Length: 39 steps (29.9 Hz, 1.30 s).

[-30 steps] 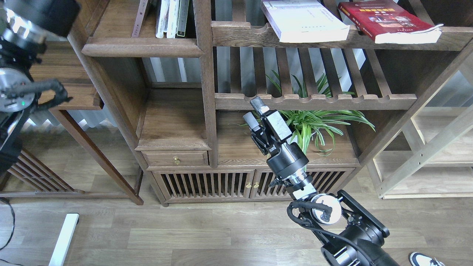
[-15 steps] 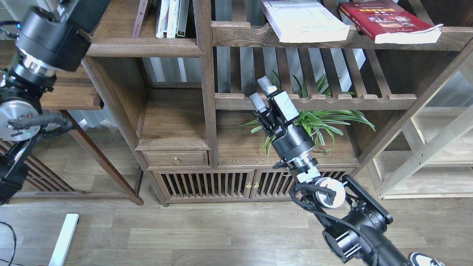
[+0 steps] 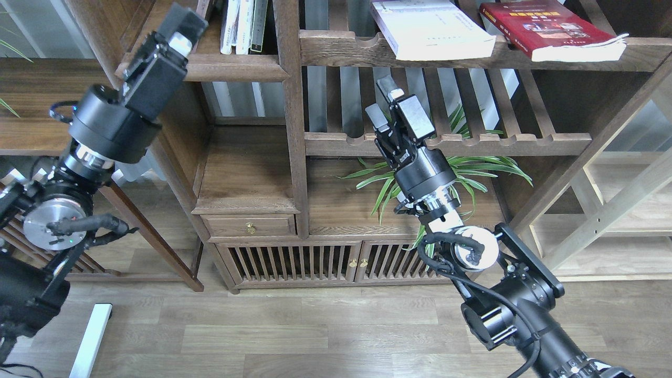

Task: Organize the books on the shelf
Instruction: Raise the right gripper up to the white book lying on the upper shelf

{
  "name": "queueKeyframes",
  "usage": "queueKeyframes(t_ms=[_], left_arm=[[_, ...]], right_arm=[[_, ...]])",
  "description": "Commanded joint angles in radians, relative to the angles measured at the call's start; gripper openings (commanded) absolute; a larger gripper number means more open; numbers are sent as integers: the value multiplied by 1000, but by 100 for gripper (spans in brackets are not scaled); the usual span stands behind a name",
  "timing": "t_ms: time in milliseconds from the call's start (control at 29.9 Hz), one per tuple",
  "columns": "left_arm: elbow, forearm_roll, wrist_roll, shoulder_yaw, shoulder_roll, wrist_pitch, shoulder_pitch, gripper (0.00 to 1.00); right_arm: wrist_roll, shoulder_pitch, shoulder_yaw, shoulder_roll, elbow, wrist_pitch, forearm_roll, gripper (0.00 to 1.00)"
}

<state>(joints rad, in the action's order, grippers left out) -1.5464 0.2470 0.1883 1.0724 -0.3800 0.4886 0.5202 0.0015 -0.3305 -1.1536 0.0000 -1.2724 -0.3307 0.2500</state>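
Head view: the right arm is rising toward the upper shelves since a second ago. The right gripper (image 3: 382, 98), fingers spread and empty, is nearing the white book (image 3: 433, 29) and red book (image 3: 551, 29) overhanging the slatted rail (image 3: 341, 50). The left gripper (image 3: 181, 26) is approaching the walnut shelf (image 3: 231, 68); its state cannot be told.
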Motion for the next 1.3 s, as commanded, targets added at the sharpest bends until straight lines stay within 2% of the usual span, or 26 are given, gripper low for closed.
queueKeyframes(t_ms=[0, 67, 234, 502, 1271], left_arm=[[3, 6, -58, -22, 10, 0, -38, 99], [9, 9, -82, -41, 13, 0, -49, 99], [11, 17, -86, -97, 16, 0, -81, 99], [19, 17, -87, -105, 16, 0, -89, 99], [37, 18, -89, -105, 19, 0, -89, 99]], right_arm=[[0, -8, -8, 0, -7, 12, -2, 93], [0, -12, -18, 0, -10, 27, -2, 93], [-2, -45, -49, 0, -19, 87, 0, 94], [-3, -88, -67, 0, -19, 188, 0, 95], [-3, -127, -116, 0, -19, 231, 0, 94]])
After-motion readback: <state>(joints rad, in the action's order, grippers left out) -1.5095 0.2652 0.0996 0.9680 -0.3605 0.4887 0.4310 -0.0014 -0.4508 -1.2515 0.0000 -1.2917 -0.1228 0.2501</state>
